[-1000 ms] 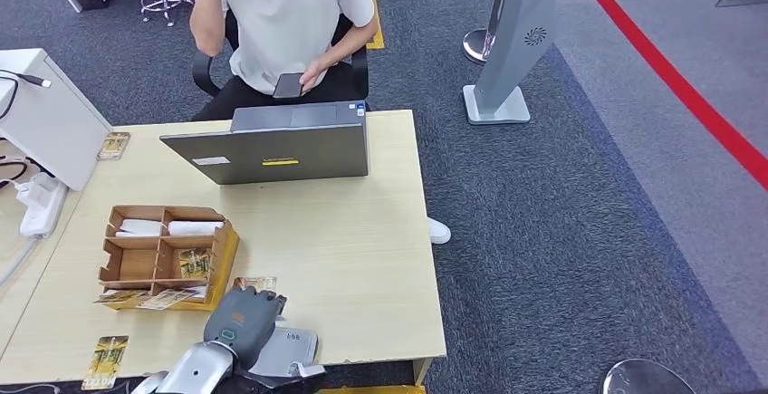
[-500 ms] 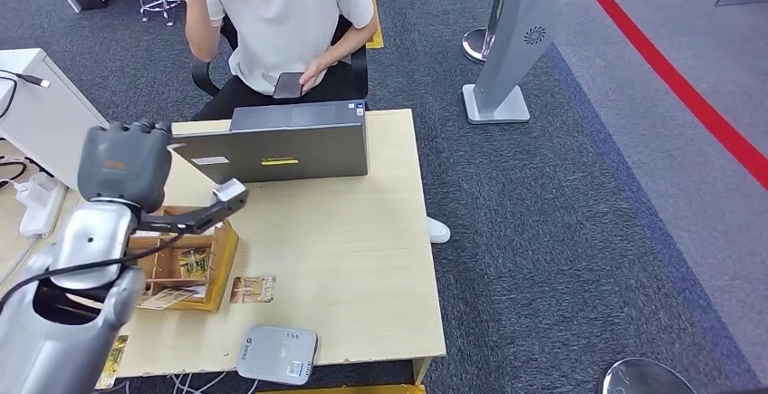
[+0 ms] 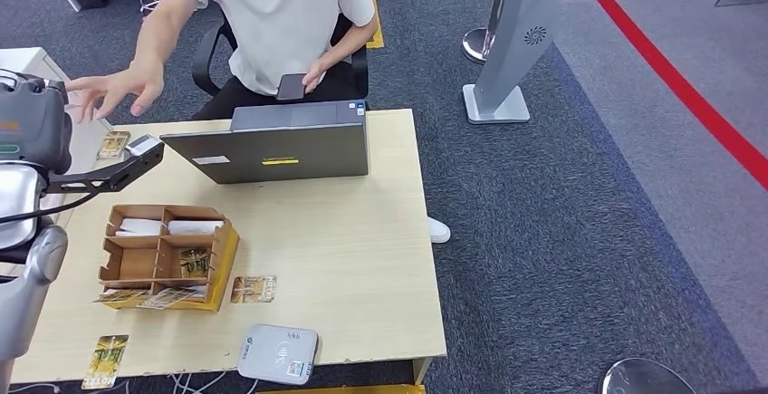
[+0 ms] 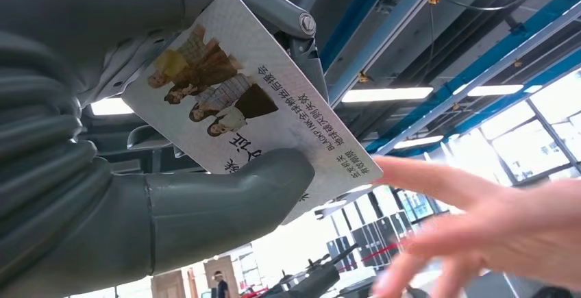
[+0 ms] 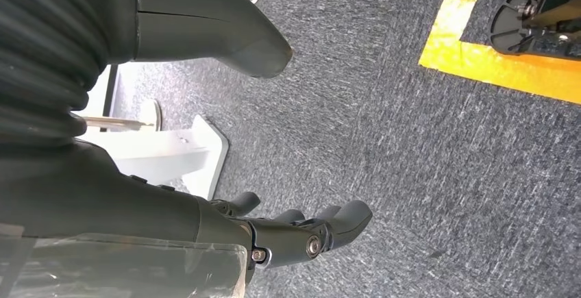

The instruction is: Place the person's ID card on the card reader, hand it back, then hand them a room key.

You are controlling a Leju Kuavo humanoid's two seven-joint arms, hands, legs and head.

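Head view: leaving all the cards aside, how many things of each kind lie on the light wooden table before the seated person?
Grey laptop computer: 1
Brown wooden compartment box: 1
Flat grey card reader: 1
Total: 3

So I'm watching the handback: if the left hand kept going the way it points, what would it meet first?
Probably the person's hand, reaching toward the left hand holding the ID card; depth is unclear.

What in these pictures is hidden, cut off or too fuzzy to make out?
- White photo ID card, left wrist view: the left hand covers its lower edge; some of the print is hidden.
- Person's reaching hand, left wrist view: blurred, cut by the frame edge.
- Small patterned cards in the brown cardboard organiser, head view: too small to read.
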